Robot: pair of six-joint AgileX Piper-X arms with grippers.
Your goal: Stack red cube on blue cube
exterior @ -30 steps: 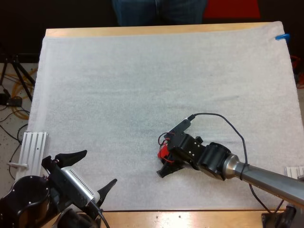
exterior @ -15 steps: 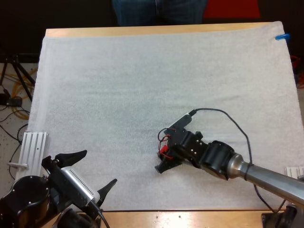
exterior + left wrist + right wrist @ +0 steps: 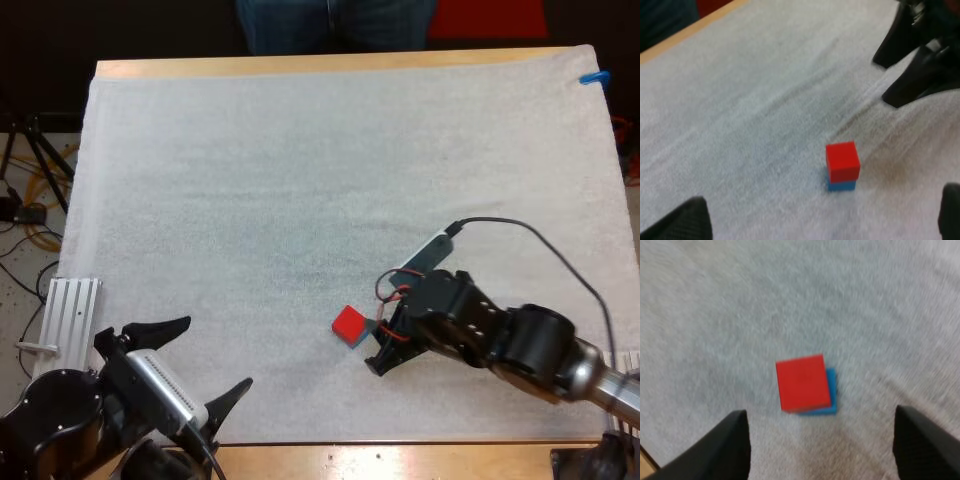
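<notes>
The red cube point(image 3: 350, 325) rests on top of the blue cube point(image 3: 841, 185), slightly offset, on the white mat near its front middle. In the right wrist view the red cube point(image 3: 802, 382) covers most of the blue cube point(image 3: 830, 392), and a blue strip shows along one side. My right gripper point(image 3: 375, 345) is open just to the right of the stack and clear of it, its fingers point(image 3: 732, 442) wide apart on either side. My left gripper point(image 3: 215, 355) hovers open at the mat's front left corner, holding nothing.
A person's legs point(image 3: 335, 25) stand beyond the table's far edge. A ribbed metal rail point(image 3: 70, 310) lies off the mat's left edge, and another metal piece point(image 3: 625, 362) sits at the right edge. The white mat point(image 3: 300, 160) is bare across the back.
My right gripper has let go of the red cube and drawn back to the right, leaving it on the blue cube. The left arm has barely moved.
</notes>
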